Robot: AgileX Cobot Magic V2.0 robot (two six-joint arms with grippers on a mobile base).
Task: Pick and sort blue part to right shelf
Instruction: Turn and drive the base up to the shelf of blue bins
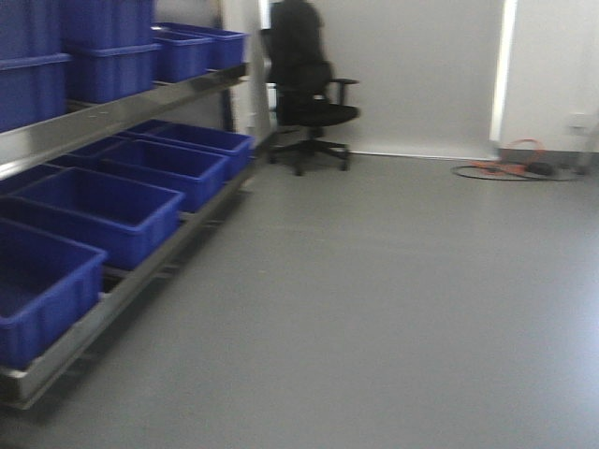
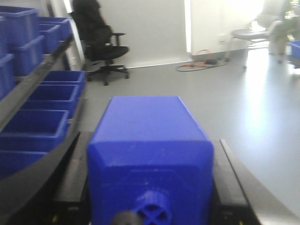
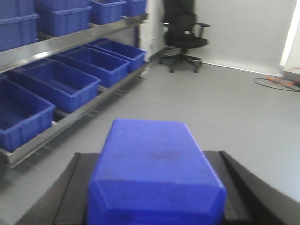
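left gripper (image 2: 150, 138) clamps a solid deep-blue plastic block (image 2: 150, 161), squarish, sloped shoulders, stubby cross-ribbed neck toward camera; right gripper (image 3: 150, 153) grips a matching deep-blue block (image 3: 154, 178), both held off the grey steel rack (image 3: 70, 44).

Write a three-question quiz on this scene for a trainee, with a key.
1. True or false: only the left gripper carries a blue part; the right gripper is bare.
2. What lies on the floor near the far wall? A) a cardboard box B) an orange cable C) a spilled bin
3. In the left wrist view, which way does the blue part's stubby neck point?

Key: 1. False: the right wrist view shows a second blue part between the jaws. 2. B. 3. Toward the camera.
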